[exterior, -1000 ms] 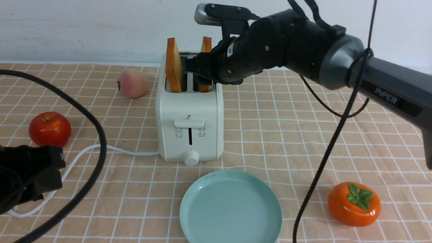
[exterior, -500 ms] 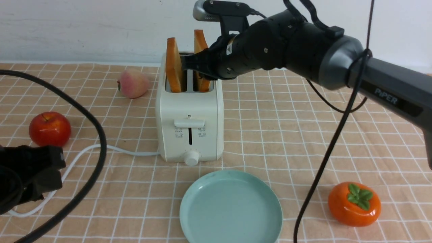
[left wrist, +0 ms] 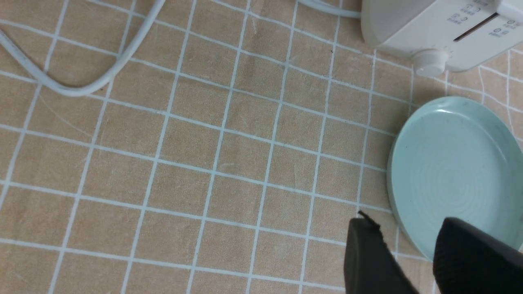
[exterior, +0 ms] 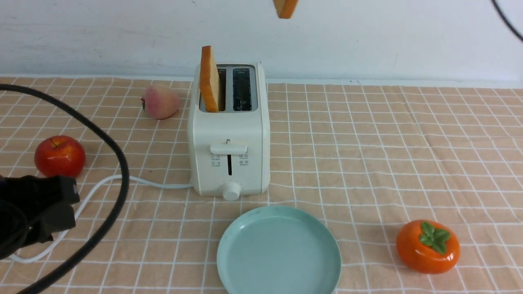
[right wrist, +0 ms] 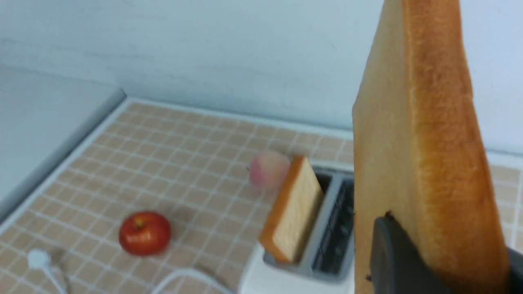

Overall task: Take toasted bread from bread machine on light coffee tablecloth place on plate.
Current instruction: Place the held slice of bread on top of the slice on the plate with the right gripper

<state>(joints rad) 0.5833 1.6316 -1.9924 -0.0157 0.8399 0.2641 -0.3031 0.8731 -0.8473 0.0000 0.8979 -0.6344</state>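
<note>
The cream-white bread machine (exterior: 229, 134) stands on the peach grid tablecloth (exterior: 367, 143). One slice of toasted bread (exterior: 209, 79) stands upright in its left slot; the right slot is empty. A second slice (right wrist: 425, 143) hangs high above the bread machine (right wrist: 269, 277), with my right gripper (right wrist: 449, 261) shut on its lower part. Only a corner of that slice (exterior: 285, 8) shows at the front view's top edge. The mint-green plate (exterior: 279, 249) lies empty in front of the bread machine. My left gripper (left wrist: 404, 232) hovers open over the cloth beside the plate (left wrist: 453, 163).
A red apple (exterior: 59, 156) and a peach (exterior: 160, 101) lie left of the bread machine. An orange persimmon (exterior: 428, 246) sits right of the plate. A white cord (exterior: 135, 180) and a thick black cable (exterior: 116, 151) cross the left side. A white wall closes the back.
My right gripper closed on the slice in the right slot and lifted it straight out. The arm has risen out of the front view. The left arm has not moved.
</note>
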